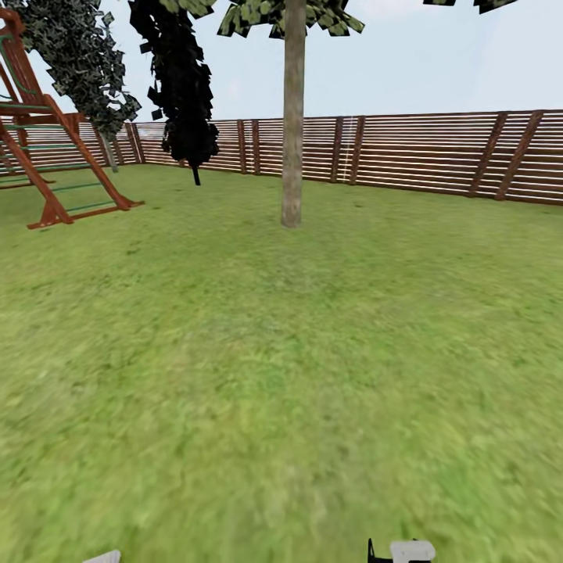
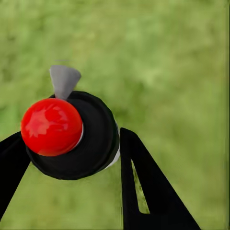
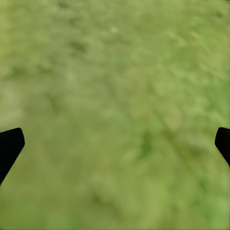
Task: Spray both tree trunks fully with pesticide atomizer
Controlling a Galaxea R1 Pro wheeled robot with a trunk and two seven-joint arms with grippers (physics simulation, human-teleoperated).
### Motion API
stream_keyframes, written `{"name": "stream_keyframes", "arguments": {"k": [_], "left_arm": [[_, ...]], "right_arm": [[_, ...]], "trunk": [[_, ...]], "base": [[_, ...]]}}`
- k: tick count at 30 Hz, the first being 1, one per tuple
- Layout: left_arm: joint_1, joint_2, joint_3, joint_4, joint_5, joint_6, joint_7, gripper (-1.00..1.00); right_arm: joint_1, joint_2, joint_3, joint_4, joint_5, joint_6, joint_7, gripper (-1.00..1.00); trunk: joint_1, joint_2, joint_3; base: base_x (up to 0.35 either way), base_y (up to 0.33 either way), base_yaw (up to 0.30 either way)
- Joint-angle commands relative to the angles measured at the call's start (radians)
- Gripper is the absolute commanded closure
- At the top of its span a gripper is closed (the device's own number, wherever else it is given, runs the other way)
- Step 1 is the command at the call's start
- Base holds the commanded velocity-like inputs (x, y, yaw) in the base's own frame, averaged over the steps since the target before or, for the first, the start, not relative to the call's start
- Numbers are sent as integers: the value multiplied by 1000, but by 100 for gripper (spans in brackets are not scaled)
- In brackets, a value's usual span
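Note:
The pesticide atomizer (image 2: 93,143), a black bottle with a red top (image 2: 51,126) and a grey nozzle (image 2: 63,80), sits between the black fingers of my left gripper (image 2: 72,151), which is shut on it above the grass. My right gripper (image 3: 117,141) is open, its two fingertips wide apart over bare grass with nothing between them. In the head view one tree stands ahead in the middle of the lawn, its pale straight trunk (image 1: 293,125) several metres away. The grass floor (image 1: 313,375) stretches between me and it.
A brown slat fence (image 1: 422,152) bounds the lawn at the back. A red-brown wooden play frame (image 1: 47,164) stands at the far left. A near-black conifer (image 1: 184,94) and a leaning grey-green tree (image 1: 78,55) stand by the fence, left of the trunk.

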Motion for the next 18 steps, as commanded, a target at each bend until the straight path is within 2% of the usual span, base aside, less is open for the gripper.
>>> {"name": "stream_keyframes", "arguments": {"k": [1, 18], "left_arm": [[0, 0, 1, 1, 5, -3, -1, 100], [0, -4, -2, 1, 5, -3, -2, 100]], "right_arm": [[-1, 0, 8, 1, 3, 0, -10, -100], [-1, 0, 8, 1, 3, 0, -10, -100]], "trunk": [[0, 0, -1], [0, 0, -1]], "base": [[339, 0, 0], [339, 0, 0]]}}
